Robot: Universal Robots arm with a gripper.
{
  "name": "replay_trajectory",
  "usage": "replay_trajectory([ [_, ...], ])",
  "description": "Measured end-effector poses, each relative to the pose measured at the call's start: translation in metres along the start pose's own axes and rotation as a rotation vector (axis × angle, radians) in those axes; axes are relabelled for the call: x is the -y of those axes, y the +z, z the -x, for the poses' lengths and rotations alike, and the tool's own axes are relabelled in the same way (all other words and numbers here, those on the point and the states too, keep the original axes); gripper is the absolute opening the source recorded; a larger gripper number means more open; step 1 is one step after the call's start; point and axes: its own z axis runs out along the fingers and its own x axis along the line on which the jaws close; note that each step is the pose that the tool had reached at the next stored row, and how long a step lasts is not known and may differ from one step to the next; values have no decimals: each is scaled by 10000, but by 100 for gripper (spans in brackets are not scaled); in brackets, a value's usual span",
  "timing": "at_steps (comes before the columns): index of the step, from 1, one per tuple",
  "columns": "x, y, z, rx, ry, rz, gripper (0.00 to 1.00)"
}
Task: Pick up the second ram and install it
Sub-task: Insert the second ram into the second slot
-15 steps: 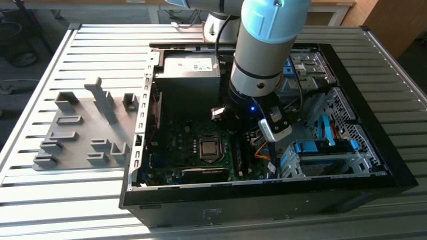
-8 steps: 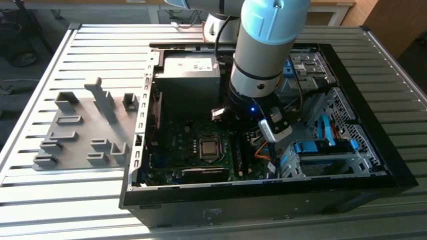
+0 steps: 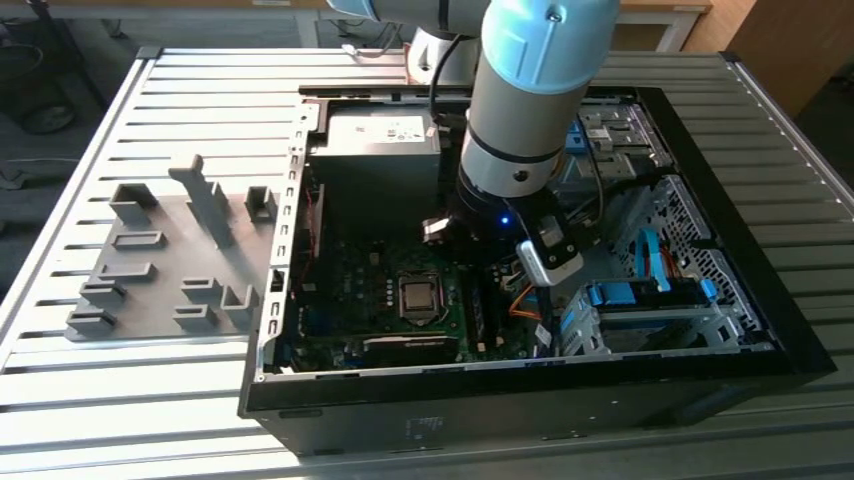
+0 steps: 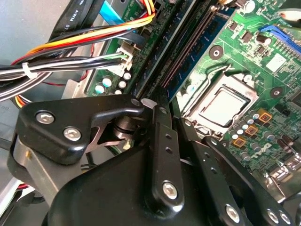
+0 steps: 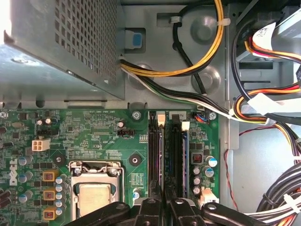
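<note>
While the arm [image 3: 534,100] reaches into the PC case [image 3: 534,405] on the tabletop [image 3: 200,90], the second ram [image 4: 195,49] stands on edge in a motherboard slot [image 5: 177,155].
The gripper [image 5: 163,207] sits right over it; whether the jaws clamp it I cannot tell. It is probably light, stiff and fragile, best held by its long edges.

Glossy black plastic gripper [image 4: 162,141] links; matt green motherboard [image 5: 94,136]; perforated grey metal power supply [image 5: 61,42]; ribbed bare-metal bench [image 3: 200,90].

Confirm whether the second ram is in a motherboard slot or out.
In: the second ram stands on edge in line with the black slots. Whether it is fully latched, cannot tell.
</note>
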Motion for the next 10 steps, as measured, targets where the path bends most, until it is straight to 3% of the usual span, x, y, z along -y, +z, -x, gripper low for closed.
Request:
replay_trajectory([
  [10, 1, 45, 1, -5, 0, 5, 14],
])
